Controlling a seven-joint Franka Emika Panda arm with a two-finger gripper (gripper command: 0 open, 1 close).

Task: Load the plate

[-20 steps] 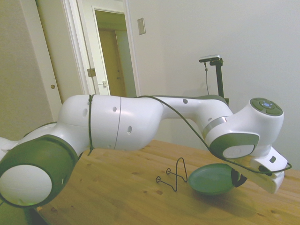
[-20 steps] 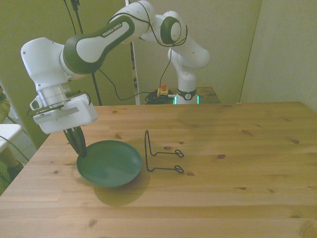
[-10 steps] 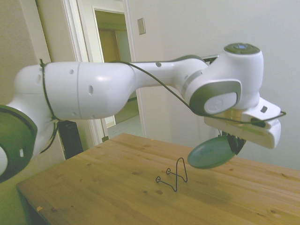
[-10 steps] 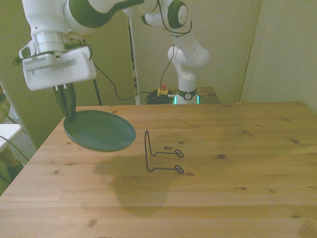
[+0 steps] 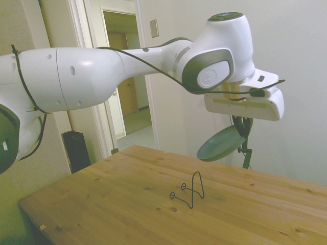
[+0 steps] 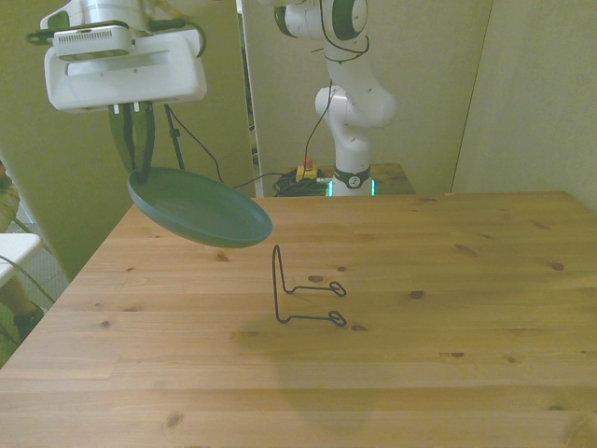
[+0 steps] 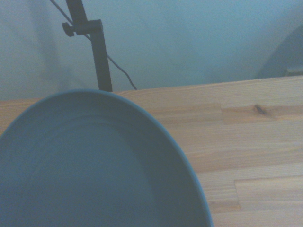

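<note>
Round, matte, dark teal-green plate [image 6: 200, 207], held high over the wooden table [image 6: 420, 327], tilted; two-finger gripper [image 6: 138, 168] pinches one rim edge. Probably rigid, breakable; edge grip seems liable to swing near black wire stand [image 6: 303, 289]

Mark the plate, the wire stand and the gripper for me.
plate [image 6: 201, 207]: front view, middle of its dished face.
wire stand [image 6: 277, 285]: front view, on its upright loop.
gripper [image 6: 138, 172]: front view, between the fingertips at the plate's rim.
</note>
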